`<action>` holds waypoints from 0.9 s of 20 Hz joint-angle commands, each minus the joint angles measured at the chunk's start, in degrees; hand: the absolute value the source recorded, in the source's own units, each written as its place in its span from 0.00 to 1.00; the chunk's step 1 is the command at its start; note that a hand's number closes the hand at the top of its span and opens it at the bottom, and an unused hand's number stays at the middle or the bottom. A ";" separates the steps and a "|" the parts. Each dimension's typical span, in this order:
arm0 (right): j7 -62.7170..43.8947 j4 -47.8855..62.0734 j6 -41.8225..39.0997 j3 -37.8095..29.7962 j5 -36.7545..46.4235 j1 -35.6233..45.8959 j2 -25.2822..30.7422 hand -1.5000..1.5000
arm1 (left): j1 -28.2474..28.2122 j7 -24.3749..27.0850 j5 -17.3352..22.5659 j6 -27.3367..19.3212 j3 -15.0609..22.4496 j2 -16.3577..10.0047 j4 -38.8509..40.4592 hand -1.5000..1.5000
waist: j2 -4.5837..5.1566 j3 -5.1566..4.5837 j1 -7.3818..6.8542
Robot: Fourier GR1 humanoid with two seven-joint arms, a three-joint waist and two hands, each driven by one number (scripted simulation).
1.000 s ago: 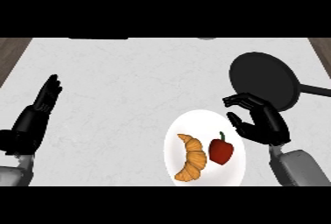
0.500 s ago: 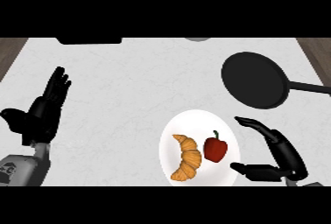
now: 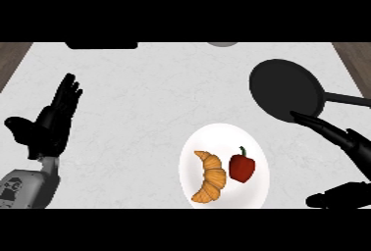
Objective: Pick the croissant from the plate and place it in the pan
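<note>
The croissant (image 3: 210, 177) lies on the left half of the white plate (image 3: 221, 138), curved, with its ends towards the plate's near and far rims. Just beside it on the right is a red pepper (image 3: 242, 168), stem pointing away from the robot. Nothing touches either one.

The right hand (image 3: 349, 142) comes in from the right edge, well clear of the plate's right rim. It is spread wide and holds nothing. Its fingers (image 3: 319, 125) stretch up and leftwards, and their tips meet the near rim of the black pan (image 3: 286, 90) in this view; whether they touch it I cannot tell. The thumb (image 3: 337, 198) juts leftwards much lower down, leaving a broad gap of bare worktop (image 3: 145, 98) between thumb and fingers.

The pan sits beyond and to the right of the plate, apart from it, its handle (image 3: 349, 99) running off to the right edge.

The left hand (image 3: 52, 120) rests open at the left side, fingers up, above its grey forearm (image 3: 27, 188).

A wide stretch of pale worktop lies open between the left hand and the plate. At the far edge sit a dark object (image 3: 101, 45) and a grey round shape (image 3: 221, 44), too cut off to name.
</note>
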State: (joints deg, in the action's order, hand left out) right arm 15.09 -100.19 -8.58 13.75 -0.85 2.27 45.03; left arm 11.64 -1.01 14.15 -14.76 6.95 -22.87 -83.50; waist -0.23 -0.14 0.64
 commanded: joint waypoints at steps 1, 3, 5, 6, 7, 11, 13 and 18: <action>-14.01 -5.52 -5.59 -2.26 -3.13 7.13 3.44 0.00 | 3.07 -2.01 -2.07 -1.57 1.38 2.28 1.07 0.50 | 0.21 0.04 -0.53; -18.12 -10.55 -6.83 -4.81 -4.89 7.07 4.67 0.00 | 1.88 -2.11 -0.78 0.62 -1.22 0.16 0.21 0.50 | 0.10 0.06 -0.42; -21.39 -9.55 -4.88 -0.71 0.69 12.76 0.51 0.00 | 5.79 -2.55 -0.63 1.58 -1.68 1.25 3.82 0.50 | 0.30 0.07 -0.76; -20.95 -8.65 -8.19 -2.80 -0.65 13.43 1.61 0.00 | 2.02 -1.29 -2.43 0.57 -0.48 2.15 0.92 0.50 | 0.22 0.10 -0.92; -24.03 -8.86 -8.26 -2.11 -0.59 15.87 -0.52 0.00 | 2.70 1.03 -2.94 0.66 -0.47 3.87 3.36 0.50 | 0.27 0.09 -0.89; -30.47 -9.94 -8.54 1.66 2.03 18.01 -7.54 0.00 | 0.29 -4.11 -4.61 -0.65 -0.02 4.27 -3.35 0.50 | 0.22 0.12 -1.16; -34.47 -16.73 -8.00 6.82 2.66 15.91 -9.75 0.00 | 2.75 -3.31 -3.60 0.88 -2.85 2.17 -0.06 0.50 | 0.14 0.10 -0.79; -39.69 -17.29 -10.66 8.78 0.53 19.32 -15.78 0.00 | -0.68 -3.21 -5.93 0.14 -0.67 5.04 -3.35 0.50 | 0.08 0.11 -1.02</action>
State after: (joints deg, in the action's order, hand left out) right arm -18.60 -113.90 -19.24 18.65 -0.90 20.12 34.26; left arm 12.94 -2.41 10.27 -12.84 4.92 -19.20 -83.21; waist -0.04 -0.03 -0.24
